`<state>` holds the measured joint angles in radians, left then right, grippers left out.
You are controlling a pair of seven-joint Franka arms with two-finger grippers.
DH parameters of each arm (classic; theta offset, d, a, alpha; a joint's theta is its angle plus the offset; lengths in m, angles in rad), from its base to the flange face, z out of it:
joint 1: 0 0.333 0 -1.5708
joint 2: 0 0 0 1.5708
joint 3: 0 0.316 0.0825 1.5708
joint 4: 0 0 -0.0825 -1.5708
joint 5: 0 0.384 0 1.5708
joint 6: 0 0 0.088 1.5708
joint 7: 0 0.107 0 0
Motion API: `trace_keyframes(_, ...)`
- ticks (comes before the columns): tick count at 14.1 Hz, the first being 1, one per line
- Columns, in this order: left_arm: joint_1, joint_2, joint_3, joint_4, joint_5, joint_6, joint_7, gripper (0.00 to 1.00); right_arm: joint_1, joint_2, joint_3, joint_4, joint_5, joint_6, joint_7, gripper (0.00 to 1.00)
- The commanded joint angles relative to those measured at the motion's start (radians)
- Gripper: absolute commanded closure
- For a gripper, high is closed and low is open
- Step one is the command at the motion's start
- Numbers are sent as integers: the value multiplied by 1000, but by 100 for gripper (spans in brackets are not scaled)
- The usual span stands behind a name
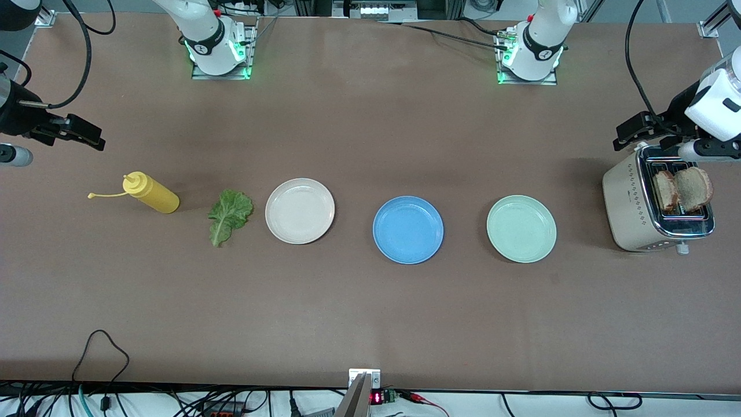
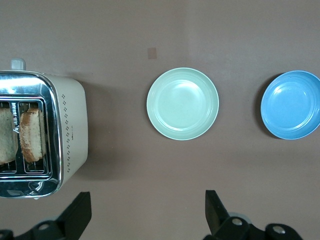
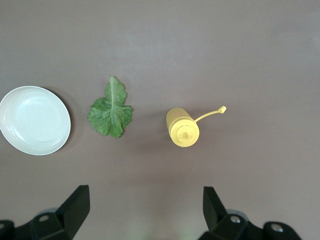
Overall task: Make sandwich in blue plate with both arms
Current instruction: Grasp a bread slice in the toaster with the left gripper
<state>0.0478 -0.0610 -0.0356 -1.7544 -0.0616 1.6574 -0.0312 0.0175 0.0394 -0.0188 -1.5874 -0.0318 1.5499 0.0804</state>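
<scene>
The blue plate (image 1: 408, 230) sits bare between a cream plate and a mint plate; it also shows in the left wrist view (image 2: 292, 105). Two bread slices (image 1: 666, 190) (image 1: 693, 188) stand upright in the toaster's slots, and both show in the left wrist view (image 2: 31, 134). The lettuce leaf (image 1: 230, 215) (image 3: 111, 111) lies flat on the table beside the cream plate. My left gripper (image 1: 628, 136) (image 2: 148, 210) is open and empty, up over the table by the toaster. My right gripper (image 1: 92, 138) (image 3: 146, 207) is open and empty, over the table near the mustard bottle.
A cream toaster (image 1: 631, 208) (image 2: 70, 125) stands at the left arm's end. The mint plate (image 1: 521, 229) (image 2: 183, 103) and the cream plate (image 1: 300, 210) (image 3: 34, 120) flank the blue one. A yellow mustard bottle (image 1: 151, 193) (image 3: 183, 127) stands by the lettuce.
</scene>
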Motion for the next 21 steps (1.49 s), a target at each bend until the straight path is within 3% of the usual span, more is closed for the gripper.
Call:
trace_keyframes(1,7,-36,-10,-28,14,5,11,0,1,-6,-3,0,15,-1,1,0)
trace_keyframes(6,12,18,0,21,2,5,28,0,-1,-6,-3,1,15,-4,2,0)
trace_keyframes(10,119,218,8,93,12,4,27,0,-2,7,-6,0,15,-13,5,0)
trace_keyframes(13,193,312,10,119,28,2,84,0,-2,33,-6,0,15,-17,-8,0)
trace_keyframes(15,207,351,8,119,107,10,169,0,-4,48,-6,0,15,-17,-8,0)
trace_keyframes(21,248,409,8,116,174,18,243,0,1,86,-4,0,13,-21,-27,0)
